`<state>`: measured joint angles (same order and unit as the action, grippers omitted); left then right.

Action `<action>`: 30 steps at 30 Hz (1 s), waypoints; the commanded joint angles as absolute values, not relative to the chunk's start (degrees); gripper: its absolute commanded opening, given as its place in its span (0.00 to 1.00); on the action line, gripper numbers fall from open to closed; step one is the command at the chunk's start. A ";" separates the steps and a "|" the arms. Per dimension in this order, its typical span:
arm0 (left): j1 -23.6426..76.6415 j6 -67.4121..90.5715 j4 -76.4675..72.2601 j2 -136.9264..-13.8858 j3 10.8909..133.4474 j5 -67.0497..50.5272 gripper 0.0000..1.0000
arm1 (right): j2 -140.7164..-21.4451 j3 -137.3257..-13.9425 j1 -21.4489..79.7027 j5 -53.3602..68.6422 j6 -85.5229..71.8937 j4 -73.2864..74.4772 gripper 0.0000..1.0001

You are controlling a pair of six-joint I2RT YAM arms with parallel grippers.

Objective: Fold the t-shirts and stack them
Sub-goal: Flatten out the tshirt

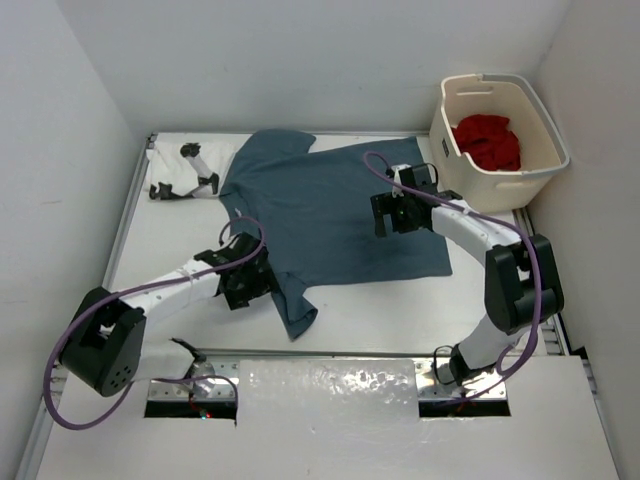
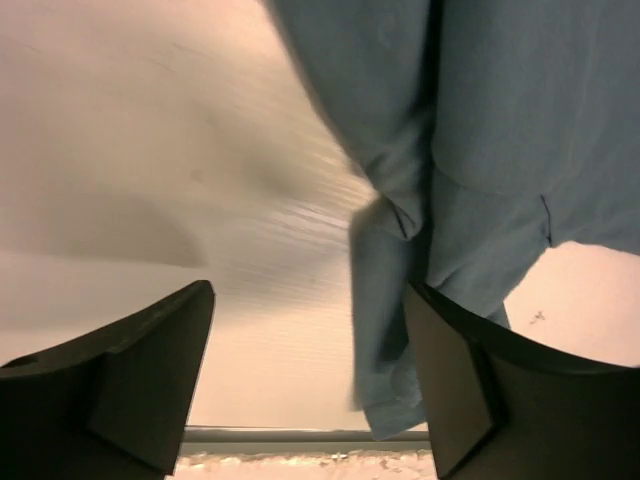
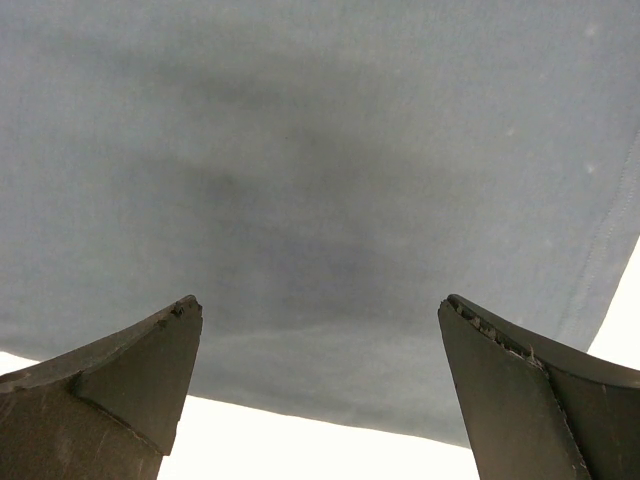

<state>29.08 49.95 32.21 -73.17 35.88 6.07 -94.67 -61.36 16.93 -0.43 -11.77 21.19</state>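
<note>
- The blue-grey t-shirt lies spread flat across the middle of the white table.
- The left gripper sits at the shirt's near-left sleeve. Its fingers are apart, with a bunched fold of sleeve between them, close against the right-hand finger.
- The right gripper hovers over the shirt's right part, fingers spread wide, nothing held.
- A red t-shirt is crumpled inside the cream laundry basket at the far right corner.
</note>
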 commanded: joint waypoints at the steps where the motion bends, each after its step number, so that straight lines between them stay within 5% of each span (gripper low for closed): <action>1: 30.85 53.52 26.11 -73.12 34.81 5.01 0.73 | -93.78 -60.30 16.88 -0.26 -13.80 17.40 0.99; 10: 34.36 51.94 25.04 -79.78 38.13 11.23 0.60 | -93.43 -58.27 16.88 -0.61 -13.98 16.79 0.99; 13: 36.47 50.63 28.56 -85.07 41.83 14.32 0.40 | -93.34 -58.10 16.88 -1.67 -13.80 16.79 0.99; 15: 37.70 50.71 28.48 -87.09 42.54 14.41 0.40 | -93.51 -58.01 16.96 -1.93 -13.54 16.87 0.99; 21: 38.14 50.36 30.23 -91.32 43.95 15.55 0.18 | -96.85 -57.92 16.18 -3.95 -13.62 16.35 0.99; 23: 38.14 51.06 31.10 -91.06 44.03 16.08 0.00 | -99.04 -57.83 15.65 -4.04 -14.23 16.08 0.99; 30: 38.06 54.05 40.50 -90.35 44.82 19.95 0.00 | -105.20 -57.39 14.33 -3.34 -16.61 16.08 0.99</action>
<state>37.89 52.51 31.20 -89.25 45.12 15.73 -103.90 -57.65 15.03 -2.98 -14.35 17.15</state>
